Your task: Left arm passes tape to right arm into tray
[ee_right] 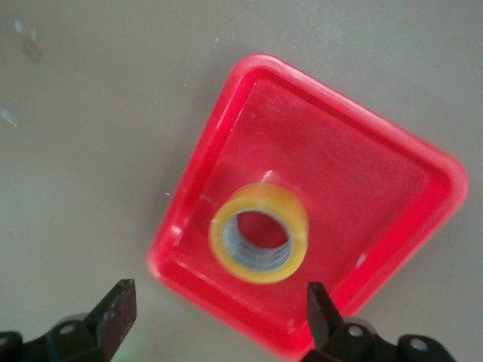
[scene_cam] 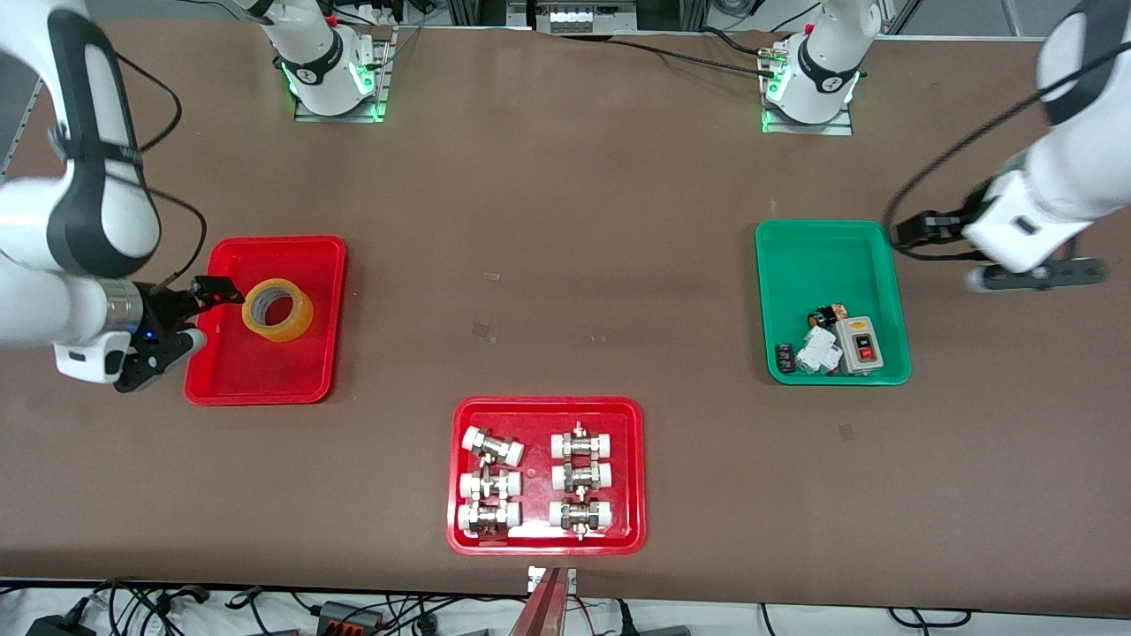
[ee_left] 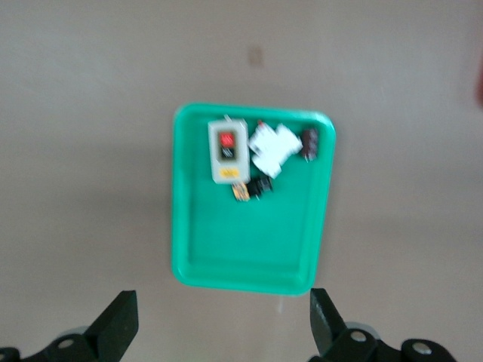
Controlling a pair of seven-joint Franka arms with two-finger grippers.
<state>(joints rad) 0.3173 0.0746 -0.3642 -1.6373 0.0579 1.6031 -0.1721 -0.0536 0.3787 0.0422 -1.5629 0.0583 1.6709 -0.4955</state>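
Observation:
The tape (scene_cam: 277, 309), a yellowish roll with a wide hole, lies flat in the plain red tray (scene_cam: 265, 371) at the right arm's end of the table. It also shows in the right wrist view (ee_right: 259, 232), inside the tray (ee_right: 362, 173). My right gripper (scene_cam: 190, 322) is open and empty, high over the tray's rim on the side toward the right arm's end, apart from the tape; in its wrist view (ee_right: 219, 317) the jaws stand wide. My left gripper (scene_cam: 1034, 276) is open and empty over bare table beside the green tray, its jaws wide in its wrist view (ee_left: 223, 324).
A green tray (scene_cam: 831, 256) with a switch box and small parts stands at the left arm's end; it also shows in the left wrist view (ee_left: 249, 241). A red tray (scene_cam: 548, 404) of several metal fittings sits near the front camera, mid-table.

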